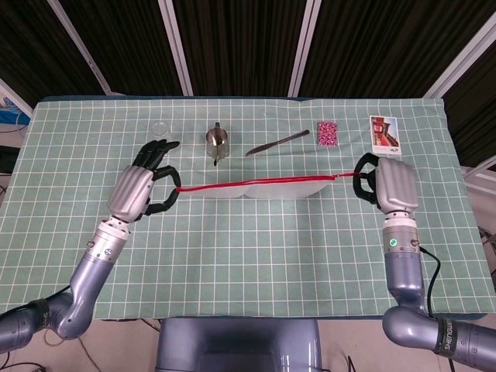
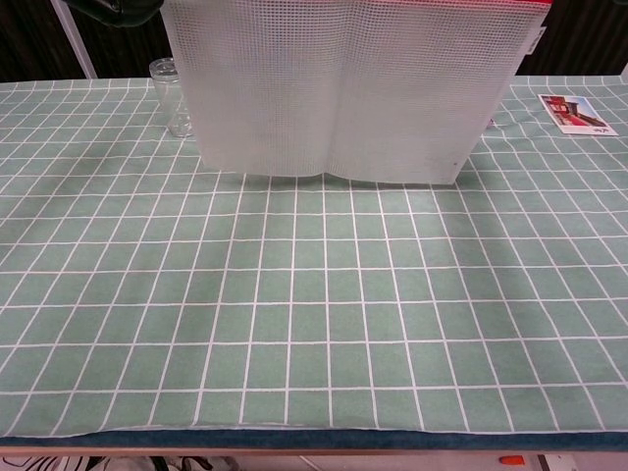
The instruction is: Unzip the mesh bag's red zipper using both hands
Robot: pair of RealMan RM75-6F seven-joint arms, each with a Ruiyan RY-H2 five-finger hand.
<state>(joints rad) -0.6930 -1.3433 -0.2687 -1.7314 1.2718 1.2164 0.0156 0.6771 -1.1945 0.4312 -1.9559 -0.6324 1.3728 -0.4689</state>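
The white mesh bag (image 2: 343, 88) hangs in the air above the table, its lower edge just over the cloth. In the head view its red zipper (image 1: 256, 184) runs as a taut line between both hands. My left hand (image 1: 143, 186) pinches the zipper's left end, with the other fingers spread. At the right end, my right hand (image 1: 387, 182) holds the zipper's red pull cord. In the chest view only a dark part of the left hand (image 2: 113, 10) shows at the top edge; the right hand is out of that frame.
Along the far side of the green checked cloth (image 1: 256, 248) stand a small glass jar (image 2: 175, 93), a metal cup (image 1: 216, 142), a knife (image 1: 277, 142), a pink bead packet (image 1: 327, 132) and a picture card (image 1: 384, 135).
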